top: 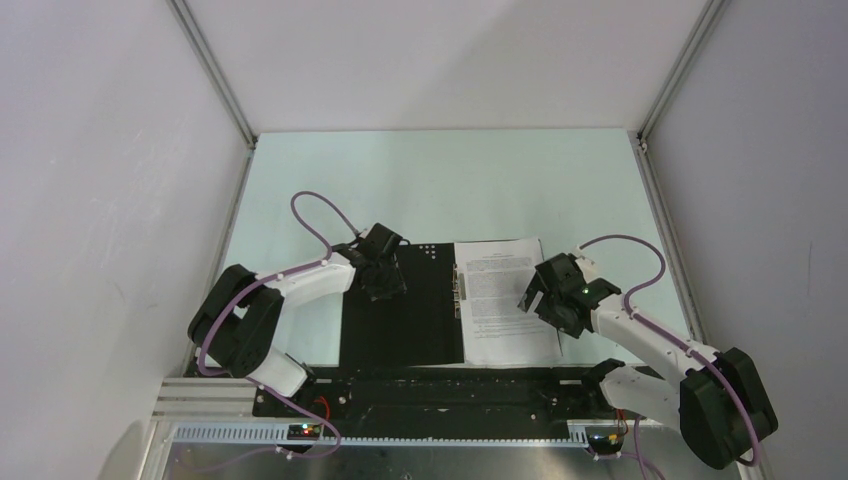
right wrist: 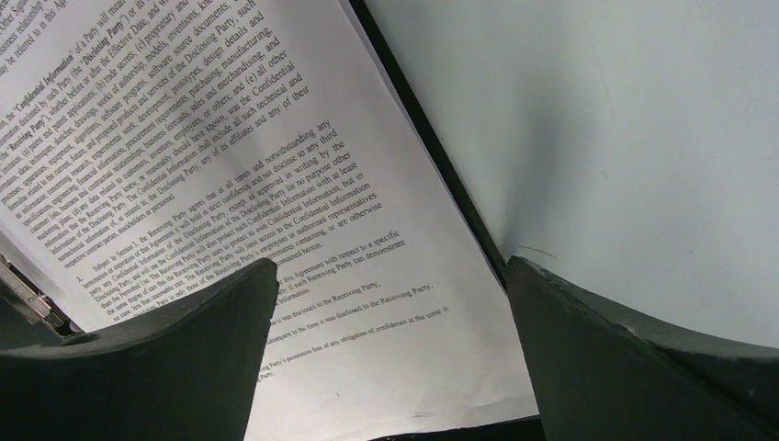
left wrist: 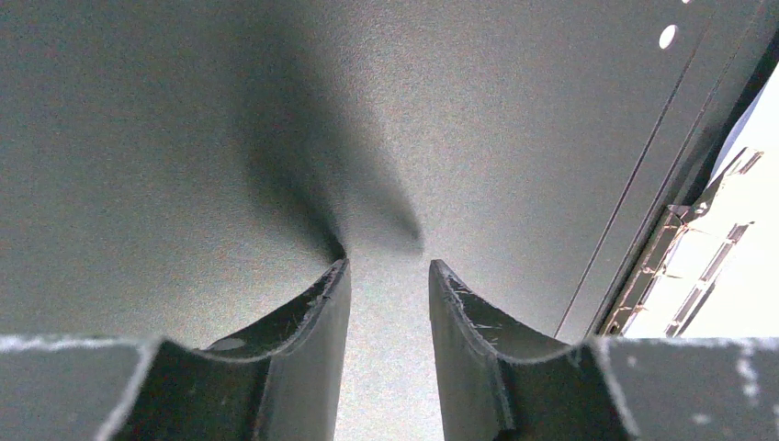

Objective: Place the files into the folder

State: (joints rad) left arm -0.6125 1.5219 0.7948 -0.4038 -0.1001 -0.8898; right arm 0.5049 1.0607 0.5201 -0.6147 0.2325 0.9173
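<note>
The folder [top: 400, 315] lies open on the table, black inside up, with its metal spine clip [top: 459, 290] in the middle. The files [top: 505, 300], white sheets with dense black text, lie on its right cover. My left gripper [top: 384, 283] rests tips-down on the bare left cover [left wrist: 138, 138], jaws a little apart with nothing between them [left wrist: 386, 262]. My right gripper [top: 537, 297] is open wide just above the files' right edge [right wrist: 390, 266]; one finger is over the printed sheet [right wrist: 230, 138], the other over the table beyond the folder's black rim [right wrist: 432, 156].
The pale green table [top: 400, 180] is walled by white panels at the back and both sides. The arm bases and a black rail [top: 440, 390] run along the near edge. The clip [left wrist: 680, 266] and white paper [left wrist: 749, 276] show at the right of the left wrist view.
</note>
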